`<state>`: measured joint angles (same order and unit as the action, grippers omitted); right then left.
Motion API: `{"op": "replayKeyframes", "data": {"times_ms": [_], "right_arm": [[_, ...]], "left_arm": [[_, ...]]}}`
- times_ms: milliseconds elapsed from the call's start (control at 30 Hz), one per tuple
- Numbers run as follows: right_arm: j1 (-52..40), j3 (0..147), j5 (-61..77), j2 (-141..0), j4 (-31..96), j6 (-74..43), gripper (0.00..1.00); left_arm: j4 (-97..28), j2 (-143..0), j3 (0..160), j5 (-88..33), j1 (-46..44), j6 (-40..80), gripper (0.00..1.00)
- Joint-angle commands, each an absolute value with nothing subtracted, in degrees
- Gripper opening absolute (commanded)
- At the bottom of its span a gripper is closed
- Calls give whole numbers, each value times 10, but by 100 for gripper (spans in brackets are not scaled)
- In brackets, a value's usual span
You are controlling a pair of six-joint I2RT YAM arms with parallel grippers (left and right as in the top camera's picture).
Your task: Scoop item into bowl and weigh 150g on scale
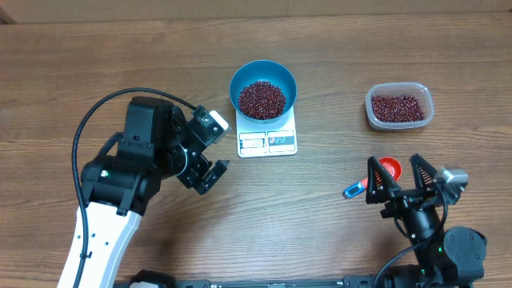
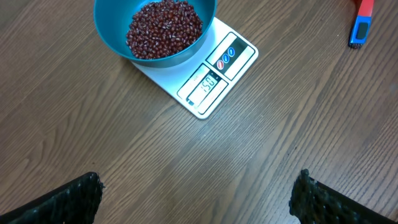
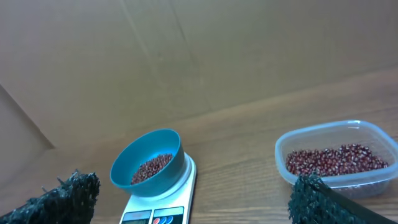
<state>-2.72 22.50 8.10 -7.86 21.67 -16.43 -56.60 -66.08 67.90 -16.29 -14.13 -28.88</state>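
Bowl (image 1: pixel 282 72), holding a heap of beans (image 1: pixel 262 99), stands on the rear of the scale (image 1: pixel 268 142) at mid-bench (image 1: pixel 96 56); the display shows at the front edge. A clear tub (image 1: pixel 426 96) with more beans lies well apart to the right. Left pincer (image 1: pixel 224 146): open, empty, beside the scale. Right pincer (image 1: pixel 395 164): open, empty, above a red-and-blue scoop (image 1: pixel 353 191).
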Motion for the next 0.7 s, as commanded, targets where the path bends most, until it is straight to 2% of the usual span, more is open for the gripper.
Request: {"op": "replayKeyframes", "data": {"times_ms": [0,233,667], "right_arm": [[-30,202,70,-52,208,-160,100],[-30,136,71,-4,137,-160,100],[-30,41,71,-1,2,-161,100]], "left_arm": [[-566,-663,692,-163,-139,-283,100],[-566,-663,692,-163,-139,-283,100],[-566,-663,692,-163,-139,-283,100]]}}
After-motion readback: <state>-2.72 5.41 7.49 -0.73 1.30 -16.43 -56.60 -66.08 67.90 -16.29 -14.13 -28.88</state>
